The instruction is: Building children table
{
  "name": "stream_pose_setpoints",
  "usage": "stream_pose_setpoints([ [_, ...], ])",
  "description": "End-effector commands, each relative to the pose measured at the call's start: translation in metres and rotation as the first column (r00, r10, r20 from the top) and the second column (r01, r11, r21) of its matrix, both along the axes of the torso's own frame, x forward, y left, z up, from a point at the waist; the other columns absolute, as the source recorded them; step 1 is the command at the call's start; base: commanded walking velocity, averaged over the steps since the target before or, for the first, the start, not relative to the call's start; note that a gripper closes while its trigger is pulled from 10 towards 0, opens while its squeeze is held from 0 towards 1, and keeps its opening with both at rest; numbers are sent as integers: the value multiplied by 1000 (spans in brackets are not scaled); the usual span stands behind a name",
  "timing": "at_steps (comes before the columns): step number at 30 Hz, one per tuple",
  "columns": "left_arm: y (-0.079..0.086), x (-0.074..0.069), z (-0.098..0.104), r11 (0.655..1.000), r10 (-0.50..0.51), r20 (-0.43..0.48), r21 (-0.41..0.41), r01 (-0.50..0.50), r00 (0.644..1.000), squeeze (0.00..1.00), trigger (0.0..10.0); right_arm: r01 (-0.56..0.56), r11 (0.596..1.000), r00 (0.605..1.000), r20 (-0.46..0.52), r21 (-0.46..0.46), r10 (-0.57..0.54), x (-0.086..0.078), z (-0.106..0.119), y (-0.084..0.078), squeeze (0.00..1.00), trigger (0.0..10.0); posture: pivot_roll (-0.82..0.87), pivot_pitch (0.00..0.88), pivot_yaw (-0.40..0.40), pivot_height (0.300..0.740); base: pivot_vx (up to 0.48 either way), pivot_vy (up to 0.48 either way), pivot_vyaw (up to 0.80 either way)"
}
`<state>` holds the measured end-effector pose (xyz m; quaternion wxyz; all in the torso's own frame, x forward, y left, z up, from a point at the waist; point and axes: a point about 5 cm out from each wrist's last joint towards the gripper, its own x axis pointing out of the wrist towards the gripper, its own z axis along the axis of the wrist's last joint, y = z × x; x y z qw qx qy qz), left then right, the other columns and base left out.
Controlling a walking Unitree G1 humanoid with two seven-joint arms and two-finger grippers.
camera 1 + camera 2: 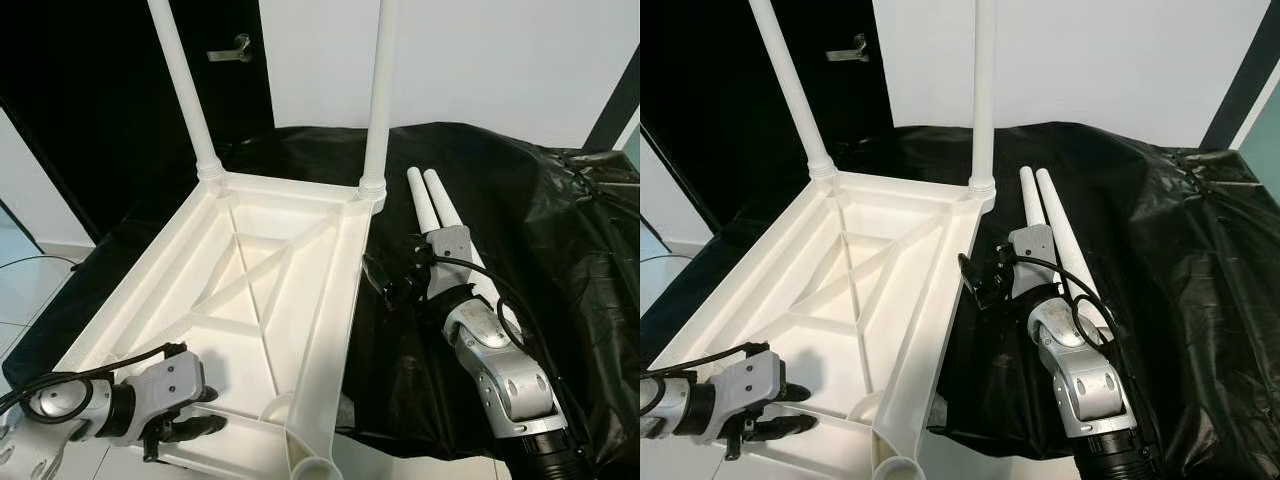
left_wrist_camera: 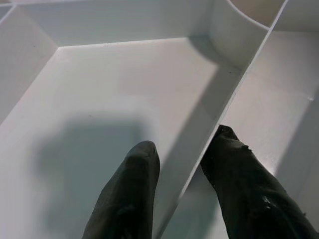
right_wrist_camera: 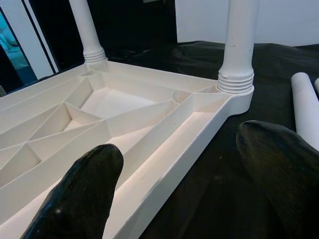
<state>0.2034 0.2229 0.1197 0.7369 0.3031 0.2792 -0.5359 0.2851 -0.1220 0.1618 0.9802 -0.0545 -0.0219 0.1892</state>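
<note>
Left gripper (image 1: 190, 425) at the near edge of the upturned white children's table (image 1: 250, 300), jaws closed astride a thin stiffening rib (image 2: 209, 144), one finger on each side. Likely a steadying hold while legs go in.

The children's table lies underside up on black plastic sheeting (image 1: 560, 250) so its leg sockets face upward. Two fitted legs stand upright in the far corners: far-left leg (image 1: 185, 90), far-right leg (image 1: 380, 90). An empty socket (image 1: 315, 468) shows at the near-right corner.

Right gripper (image 3: 179, 169), just right of the table's long right edge, jaws spread wide and holding nothing, one finger over the rim, the other over the sheeting. Two loose legs (image 1: 435, 205) lie side by side just beyond it, handy for the next pick.
</note>
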Motion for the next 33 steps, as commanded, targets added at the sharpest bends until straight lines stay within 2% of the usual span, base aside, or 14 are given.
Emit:
stream_pose_setpoints([
  [1, 11, 8, -8, 987, 148, 50, 54, -151, 988, 0, 4353, 11, 1000, 1000, 2, 0, -11, -1, 2, -2, 0, 10000, 108, 0, 12, 740, 0, 0, 0],
  [2, 11, 8, -8, 987, 148, 50, 54, -151, 988, 0, 4353, 11, 1000, 1000, 2, 0, -11, -1, 2, -2, 0, 10000, 108, 0, 12, 740, 0, 0, 0],
  [3, 12, 11, -8, 982, 179, 46, 48, -181, 983, 0, 0, 17, 1000, 1000, 2, 0, -17, -1, 2, -3, 0, 10000, 107, 0, 13, 740, 0, 0, 0],
  [15, 8, 34, 1, 954, 291, 164, 28, -299, 943, 0, 0, 43, 999, 999, 4, 8, -43, 0, 5, -6, 0, 10000, 109, 0, 17, 740, 0, 0, 0],
  [20, -25, 53, 13, 950, 312, 260, -75, -303, 914, 0, 78, 53, 999, 998, 14, 10, -54, 4, 7, -6, 0, 10000, 109, 0, 19, 740, 0, 0, 0],
  [21, -25, 53, 13, 950, 312, 260, -75, -303, 914, 0, 78, 53, 999, 998, 14, 10, -54, 4, 7, -6, 0, 10000, 109, 0, 19, 740, 0, 0, 0],
  [22, -46, 61, 15, 950, 311, 304, -122, -287, 900, 0, 2000, 66, 998, 998, 19, 3, -66, 6, 8, -7, 0, 10000, 106, 0, 21, 740, 0, 0, 0],
  [24, -51, 62, 16, 950, 312, 314, -132, -284, 897, 0, 2000, 69, 998, 997, 20, 1, -69, 6, 8, -7, 0, 10000, 106, 0, 21, 740, 0, 0, 0],
  [25, -59, 64, 16, 951, 307, 313, -146, -275, 899, 0, 3647, 77, 997, 997, 20, 1, -77, 6, 8, -8, 0, 10000, 103, 0, 22, 740, 0, 0, 0],
  [26, -69, 65, 15, 951, 302, 311, -162, -263, 901, 0, 7922, 94, 996, 995, 16, 3, -94, 6, 7, -10, 0, 10000, 99, 0, 24, 740, 0, 0, 0],
  [27, -69, 65, 15, 951, 302, 311, -162, -263, 901, 0, 7922, 94, 996, 995, 16, 3, -94, 6, 7, -10, 0, 10000, 99, 0, 24, 740, 0, 0, 0],
  [28, -86, 65, 13, 956, 278, 303, -181, -231, 911, 0, 10000, 123, 992, 992, 12, 4, -123, 6, 5, -12, 0, 10000, 96, 0, 29, 740, 0, 0, 0],
  [30, -90, 64, 12, 958, 268, 306, -182, -221, 913, 0, 10000, 129, 992, 992, 10, 4, -129, 6, 5, -13, 0, 10000, 96, 0, 29, 740, 0, 0, 0],
  [33, -96, 62, 8, 956, 260, 235, -197, -216, 937, 0, 10000, 190, 982, 982, -4, 13, -190, 7, 2, -18, 0, 10000, 92, 0, 39, 740, 0, 0, 0],
])
